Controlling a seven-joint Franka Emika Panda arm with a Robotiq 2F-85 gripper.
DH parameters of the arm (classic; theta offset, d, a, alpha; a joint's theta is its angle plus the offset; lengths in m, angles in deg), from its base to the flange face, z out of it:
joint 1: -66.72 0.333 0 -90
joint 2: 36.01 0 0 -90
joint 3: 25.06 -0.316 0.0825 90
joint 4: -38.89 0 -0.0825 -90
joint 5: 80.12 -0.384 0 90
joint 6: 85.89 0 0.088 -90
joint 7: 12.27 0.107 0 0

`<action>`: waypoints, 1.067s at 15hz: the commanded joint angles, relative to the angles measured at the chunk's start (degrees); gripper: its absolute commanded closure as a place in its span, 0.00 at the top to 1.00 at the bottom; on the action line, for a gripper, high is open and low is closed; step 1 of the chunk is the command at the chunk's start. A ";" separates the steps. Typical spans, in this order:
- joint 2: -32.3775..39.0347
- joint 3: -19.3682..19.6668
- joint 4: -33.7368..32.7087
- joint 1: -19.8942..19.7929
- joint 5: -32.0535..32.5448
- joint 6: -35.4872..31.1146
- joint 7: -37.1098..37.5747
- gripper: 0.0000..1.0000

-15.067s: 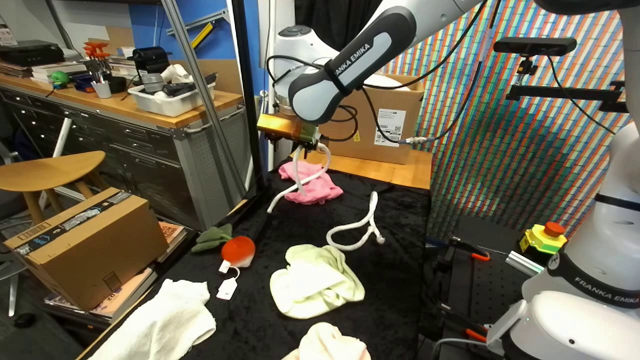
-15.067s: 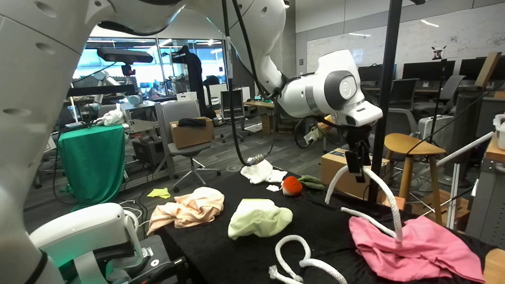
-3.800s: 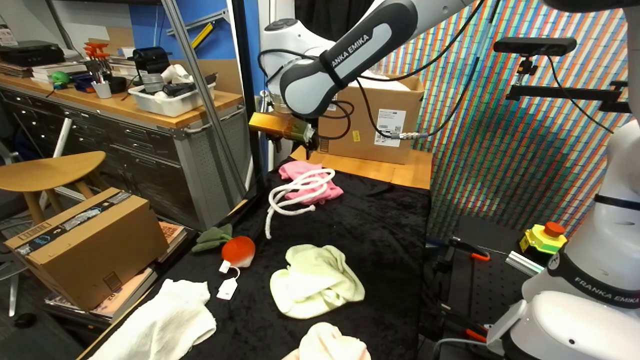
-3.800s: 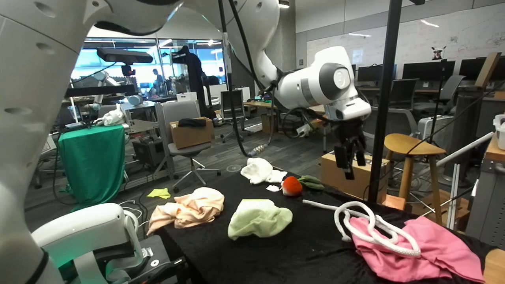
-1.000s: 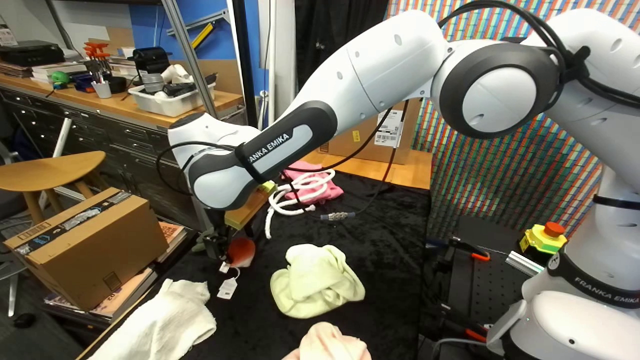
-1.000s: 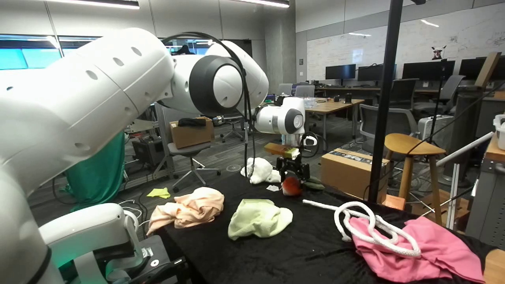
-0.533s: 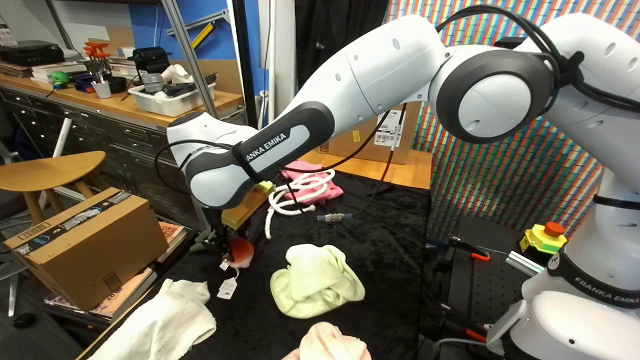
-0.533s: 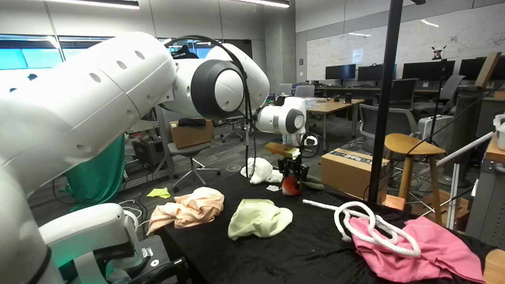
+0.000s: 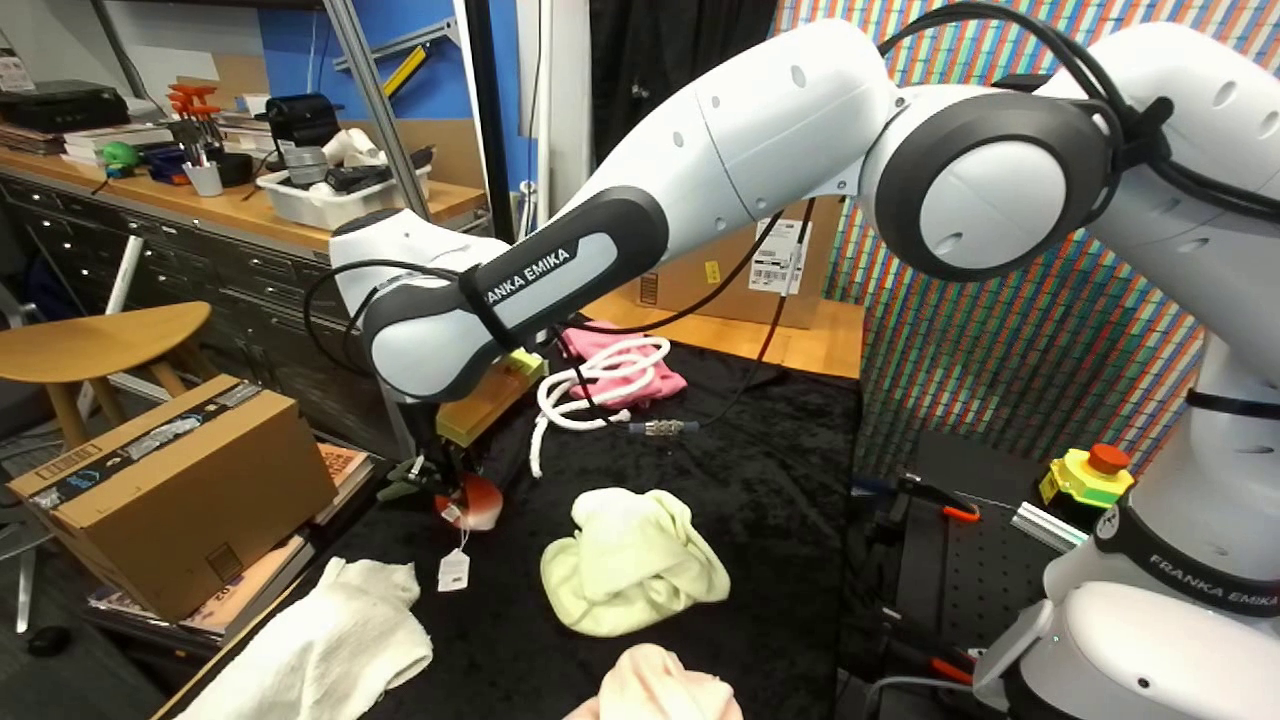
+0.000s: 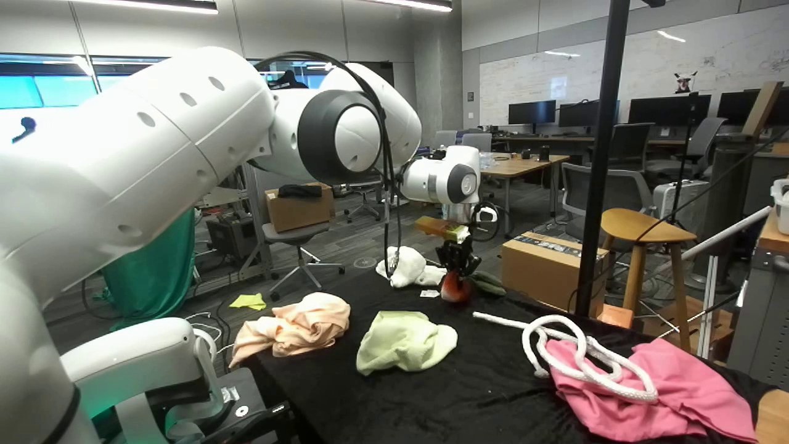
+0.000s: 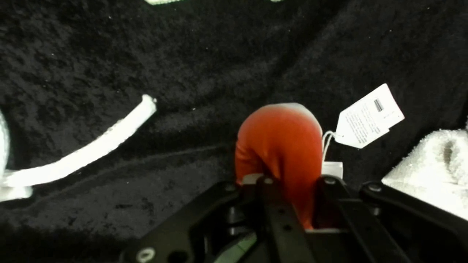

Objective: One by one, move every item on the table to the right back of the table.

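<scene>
1. My jaws have just gone from wide to pinching: the gripper holds the red plush toy, its fabric bunched between them in the wrist view.
2. The toy is near the pale green cloth, on the side away from the robot base. Whether it has left the black-topped table, I can't tell.
3. So I judge the grasp made and the carry next. The pink cloth, white rope partly over it, lies on the opposite side of the green cloth from the peach cloth; I take that spot for the goal.
4. Edges: the green leafy piece, farther from the green cloth than the toy, is close to the table's edge. The black post stands along that edge, well apart from the green cloth. I'd lift before swinging.
5. Room: bare black fabric runs between the toy and the green cloth, then on toward the rope's loose end. I'd carry over it; the paper tag could trail, and the hanging cable connector could catch the rope.
</scene>
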State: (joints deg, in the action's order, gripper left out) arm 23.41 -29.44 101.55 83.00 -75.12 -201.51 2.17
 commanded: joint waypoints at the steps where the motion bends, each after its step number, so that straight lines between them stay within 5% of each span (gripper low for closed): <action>1: -4.96 -0.81 4.58 -1.88 -1.55 -1.11 -0.05 0.13; 16: -30.85 7.42 40.22 -8.07 -6.81 -20.62 14.06 0.13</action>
State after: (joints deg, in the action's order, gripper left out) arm -0.66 -23.68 132.41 75.09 -80.66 -217.80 12.76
